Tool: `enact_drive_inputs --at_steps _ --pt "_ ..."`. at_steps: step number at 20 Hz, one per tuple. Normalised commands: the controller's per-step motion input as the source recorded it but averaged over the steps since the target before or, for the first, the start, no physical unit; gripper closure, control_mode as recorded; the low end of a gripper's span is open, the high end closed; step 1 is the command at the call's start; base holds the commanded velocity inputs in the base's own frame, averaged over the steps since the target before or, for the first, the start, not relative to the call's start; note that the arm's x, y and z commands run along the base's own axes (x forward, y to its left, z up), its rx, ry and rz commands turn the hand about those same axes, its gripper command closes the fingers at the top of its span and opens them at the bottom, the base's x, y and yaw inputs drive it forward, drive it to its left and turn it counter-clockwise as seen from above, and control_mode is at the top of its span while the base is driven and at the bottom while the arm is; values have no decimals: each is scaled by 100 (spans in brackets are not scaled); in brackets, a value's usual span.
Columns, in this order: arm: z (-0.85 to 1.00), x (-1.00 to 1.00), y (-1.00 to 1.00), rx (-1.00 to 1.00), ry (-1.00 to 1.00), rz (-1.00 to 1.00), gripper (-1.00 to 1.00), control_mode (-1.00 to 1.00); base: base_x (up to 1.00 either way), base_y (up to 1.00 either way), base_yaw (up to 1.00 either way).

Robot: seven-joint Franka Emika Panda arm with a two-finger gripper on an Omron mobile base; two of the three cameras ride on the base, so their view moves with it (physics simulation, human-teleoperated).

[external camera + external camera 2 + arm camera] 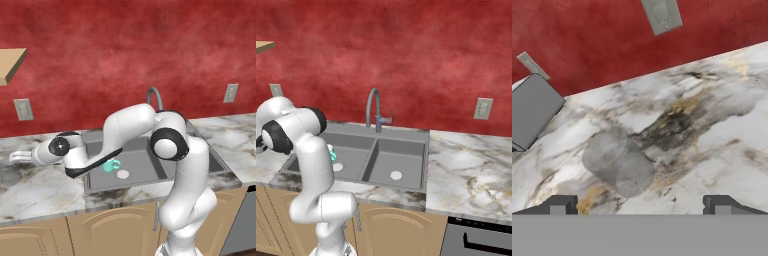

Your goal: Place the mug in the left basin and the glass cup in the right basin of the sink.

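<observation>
The glass cup [618,162], a see-through greyish tumbler without a handle, stands on the marbled worktop [712,120] left of the sink [150,170]. The gripper [639,205] hovers near it, jaws spread wide and empty. The teal mug [111,165] sits in the left basin [142,167].

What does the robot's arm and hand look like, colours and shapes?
The arm is glossy white, built of rounded tubular segments with dark, almost black rings at the joints. The hand ends in two small dark grey, blocky fingertips. No cables or markings are visible.

Marble counter [471,160], red wall [421,55], outlets [482,108]
</observation>
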Motion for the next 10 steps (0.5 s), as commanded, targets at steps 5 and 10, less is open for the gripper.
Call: enact_drive_inputs --at_steps 5,10 --pt "2 12 0 0 0 0 -100 -100 0 0 0" --pt "0 20 0 0 0 0 -100 -100 0 0 0"
